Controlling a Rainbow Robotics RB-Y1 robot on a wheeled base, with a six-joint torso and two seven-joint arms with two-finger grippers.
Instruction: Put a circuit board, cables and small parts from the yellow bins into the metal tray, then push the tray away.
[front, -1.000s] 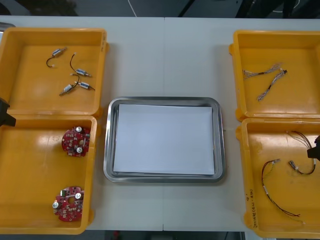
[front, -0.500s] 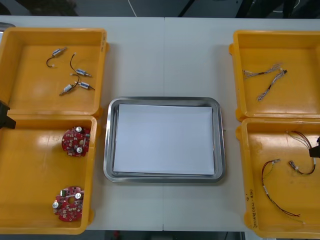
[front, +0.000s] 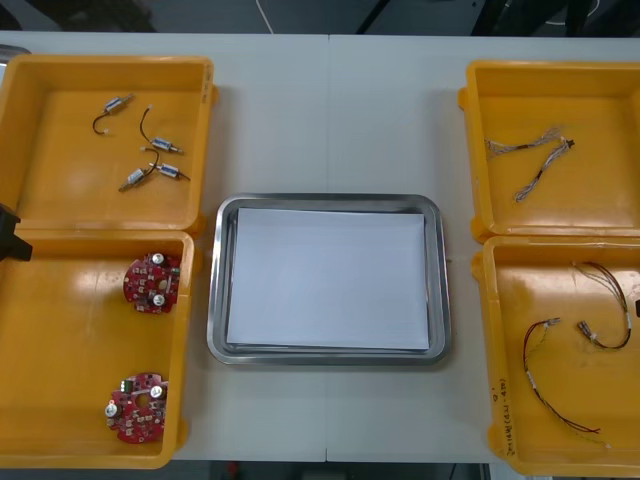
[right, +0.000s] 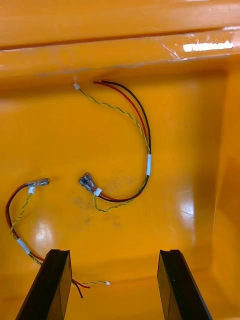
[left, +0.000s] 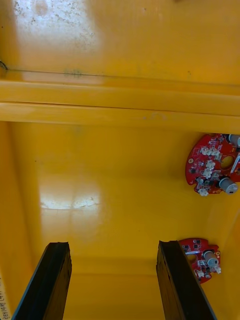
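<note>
Two circuit boards lie in the bin (front: 60, 340) left of the tray (front: 214, 300), at its near end: a farther board (front: 152, 282) and a nearer board (front: 137, 393). Which one suits the left gripper (left: 112, 247)?

Either would do. It hangs over bare bin floor, its fingers apart and empty, with both boards off to one side. I'd judge a board to be light, stiff and flat, but its studded parts look easy to knock. Pinch it across the bare rim, not on the parts.

And the right gripper (right: 112, 255)?

It is spread wide too, with nothing between its fingers, over the near bin (front: 560, 270) right of the tray. A looped red and yellow cable (right: 148, 160) lies ahead of its fingers, and a second cable (right: 17, 220) curls beside one of them.

How will a cable handle?

It looks soft, limp and very light, so it would probably droop from wherever it's held. I'd take the looped one near its white sleeve, about mid-length, so that both ends hang free. The plug ends could snag.

And the tray?

It is white inside, with nothing in it yet.
</note>
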